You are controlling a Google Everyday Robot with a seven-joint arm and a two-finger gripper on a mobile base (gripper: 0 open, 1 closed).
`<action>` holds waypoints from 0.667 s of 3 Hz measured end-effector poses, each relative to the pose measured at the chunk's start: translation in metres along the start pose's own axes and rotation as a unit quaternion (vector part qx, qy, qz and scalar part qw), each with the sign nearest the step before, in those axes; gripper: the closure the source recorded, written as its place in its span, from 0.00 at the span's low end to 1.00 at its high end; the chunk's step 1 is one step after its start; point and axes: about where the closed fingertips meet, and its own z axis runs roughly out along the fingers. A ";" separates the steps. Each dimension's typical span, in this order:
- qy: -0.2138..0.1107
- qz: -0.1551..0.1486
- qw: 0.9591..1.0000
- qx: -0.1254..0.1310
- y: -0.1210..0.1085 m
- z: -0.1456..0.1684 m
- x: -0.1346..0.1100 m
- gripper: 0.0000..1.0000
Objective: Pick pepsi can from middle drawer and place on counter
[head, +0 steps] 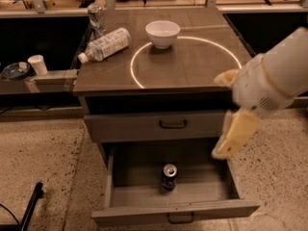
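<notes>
Camera view is looking down on the counter [192,66], which is carrying a thin bright ring [132,64] on its top. Below the counter's front edge a closed drawer front [139,126] is sitting, and below that the middle drawer [173,211] is standing pulled out. The pepsi can [168,177] is standing upright inside it, near the middle of the tray and touching none of the walls. The gripper [220,114] is hanging off the counter's front right corner, above the drawer's right side and well apart from the can. Its two pale fingers [237,134] are spreading wide with nothing between them, one pointing down and the other level with the counter's front edge. On the counter a white bowl [162,32] is sitting at the ring's back edge, while a clear water bottle [106,44] is lying on its side at the counter's back left.
</notes>
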 end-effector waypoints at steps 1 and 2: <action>-0.041 -0.006 0.999 -0.025 0.045 0.097 0.009 0.00; -0.048 -0.010 0.999 -0.020 0.047 0.095 0.005 0.00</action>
